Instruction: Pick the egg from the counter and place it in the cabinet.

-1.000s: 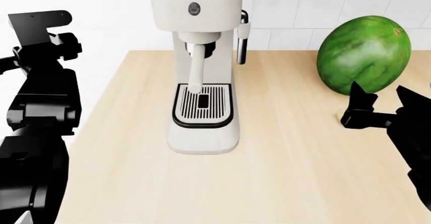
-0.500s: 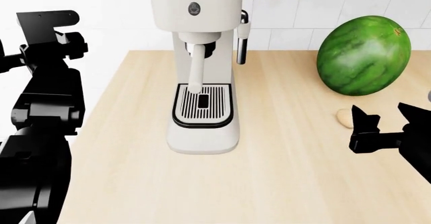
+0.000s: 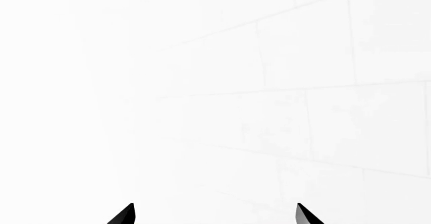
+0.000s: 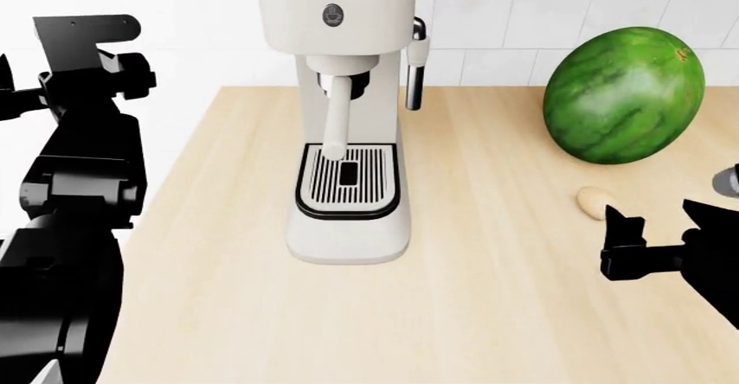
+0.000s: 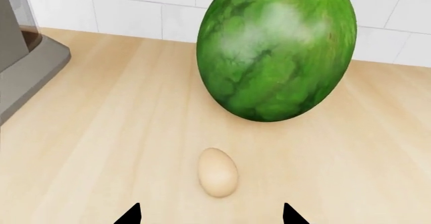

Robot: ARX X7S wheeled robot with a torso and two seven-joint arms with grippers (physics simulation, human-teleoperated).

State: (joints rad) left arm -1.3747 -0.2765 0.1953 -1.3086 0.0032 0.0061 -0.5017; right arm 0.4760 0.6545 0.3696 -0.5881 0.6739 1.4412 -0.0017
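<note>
The egg (image 4: 593, 201) is a small pale tan oval lying on the light-wood counter (image 4: 497, 315), just in front of the big green watermelon (image 4: 624, 95). In the right wrist view the egg (image 5: 217, 172) lies just ahead of my right gripper (image 5: 210, 215), whose jaws stand wide apart and empty. In the head view my right gripper (image 4: 660, 228) is open, just in front of the egg and to its right. My left gripper (image 3: 214, 214) is open and empty, facing a white tiled wall. The cabinet is out of view.
A white espresso machine (image 4: 344, 116) stands at the middle back of the counter; it also shows in the right wrist view (image 5: 23, 57). The watermelon (image 5: 276, 50) stands right behind the egg. My left arm (image 4: 75, 194) is beyond the counter's left edge. A white tiled wall (image 4: 520, 12) lies behind.
My right gripper has drawn back toward the counter's front and slightly right, uncovering the egg, which has not moved. My left arm has shifted slightly up and right.
</note>
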